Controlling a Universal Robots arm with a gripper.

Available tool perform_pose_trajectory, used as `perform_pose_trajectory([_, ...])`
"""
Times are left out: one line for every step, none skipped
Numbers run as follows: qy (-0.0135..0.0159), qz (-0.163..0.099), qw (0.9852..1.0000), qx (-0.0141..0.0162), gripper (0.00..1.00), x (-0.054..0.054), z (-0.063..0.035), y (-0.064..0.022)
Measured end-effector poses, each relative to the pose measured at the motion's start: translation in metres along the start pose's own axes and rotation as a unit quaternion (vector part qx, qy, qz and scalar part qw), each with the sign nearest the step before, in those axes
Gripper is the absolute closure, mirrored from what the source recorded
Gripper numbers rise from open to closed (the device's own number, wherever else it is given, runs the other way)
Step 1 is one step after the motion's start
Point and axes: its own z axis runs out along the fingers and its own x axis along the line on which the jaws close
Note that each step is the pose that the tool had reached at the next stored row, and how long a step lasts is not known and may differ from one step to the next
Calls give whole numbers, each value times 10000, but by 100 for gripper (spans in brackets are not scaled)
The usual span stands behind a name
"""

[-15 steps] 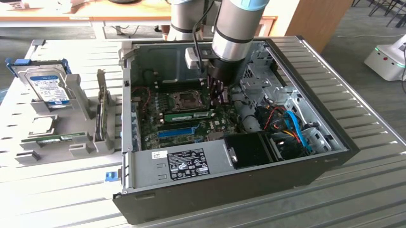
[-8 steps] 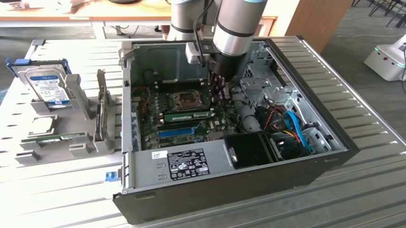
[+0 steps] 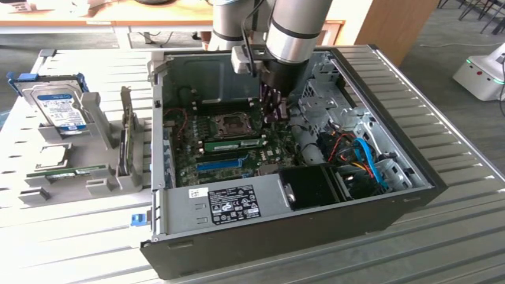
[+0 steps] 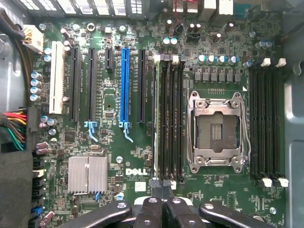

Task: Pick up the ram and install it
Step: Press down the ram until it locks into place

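The ram (image 3: 236,144), a thin green stick, sits on edge in a memory slot of the motherboard, between the processor socket (image 3: 234,124) and the blue card slot (image 3: 217,164). The wrist view shows the ram (image 4: 155,118) edge-on as a pale line in the outermost slot of the bank beside the socket (image 4: 216,128). My gripper (image 4: 160,184) is shut, its tips together right over one end of that stick. I cannot tell whether they touch it. In the exterior view the gripper (image 3: 274,115) reaches down inside the open computer case (image 3: 410,195).
On the table at the exterior view's left, a grey holder carries a hard drive (image 3: 61,109), an upright expansion card (image 3: 125,133) and another green stick (image 3: 75,173). Inside the case are blue cables (image 3: 367,160), a black fan shroud (image 3: 311,186) and a silver heatsink (image 4: 88,173).
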Motion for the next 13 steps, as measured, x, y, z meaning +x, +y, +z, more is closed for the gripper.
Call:
perform_pose_trajectory([0,0,10000,0,89,0,0,0])
perform_pose_trajectory([0,0,10000,0,89,0,0,0])
perform_pose_trajectory([1,0,10000,0,89,0,-1,0])
perform_pose_trajectory([1,0,10000,0,89,0,-1,0])
perform_pose_trajectory([1,0,10000,0,89,0,-1,0])
perform_pose_trajectory([1,0,10000,0,89,0,-1,2])
perform_pose_trajectory([1,0,10000,0,89,1,0,11])
perform_pose_trajectory([2,-1,10000,0,89,1,0,24])
perform_pose_trajectory([2,0,10000,0,89,1,2,45])
perform_pose_trajectory([2,0,10000,0,89,1,4,72])
perform_pose_trajectory([2,0,10000,-1,89,1,6,103])
perform_pose_trajectory([2,0,10000,-1,89,2,8,135])
perform_pose_trajectory([2,0,10000,-1,89,2,9,164])
